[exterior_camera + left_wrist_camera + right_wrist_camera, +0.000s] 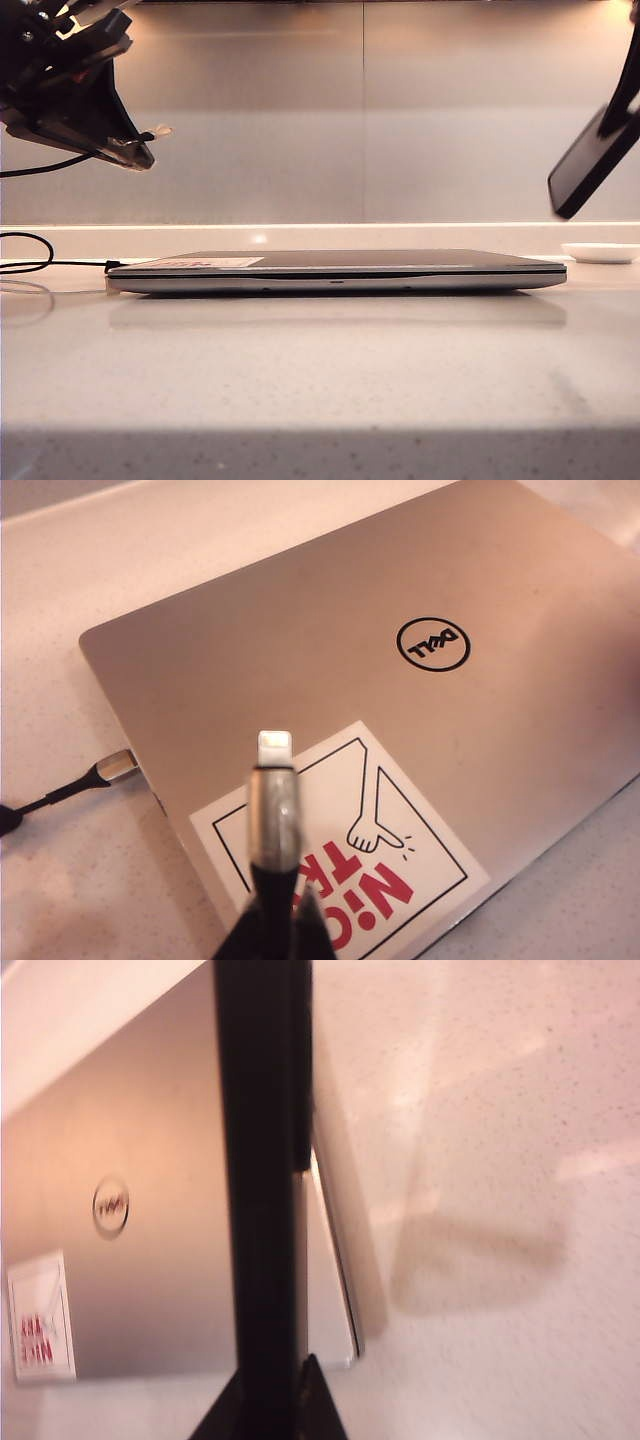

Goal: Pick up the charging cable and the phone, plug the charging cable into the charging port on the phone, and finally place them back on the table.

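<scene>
My left gripper (pixel 135 150) hangs high at the left, shut on the charging cable (pixel 274 820) just behind its plug. The silvery-white connector tip (pixel 274 748) sticks out past the fingers (pixel 300 930) and points toward the middle (pixel 160 130). High at the right, my right gripper (pixel 615 125) is shut on the phone (pixel 592 165), a thin black slab tilted down toward the left. In the right wrist view the phone (pixel 262 1190) shows edge-on, rising from between the fingers (pixel 318 1405). A wide gap separates connector and phone. The table (pixel 320 380) lies below both.
A closed silver-grey Dell laptop (pixel 340 270) with a sticker (pixel 350 860) lies flat mid-table under both grippers. A black cord (pixel 60 264) loops along the table into the laptop's left side (pixel 110 768). A small white dish (pixel 600 252) sits at the back right.
</scene>
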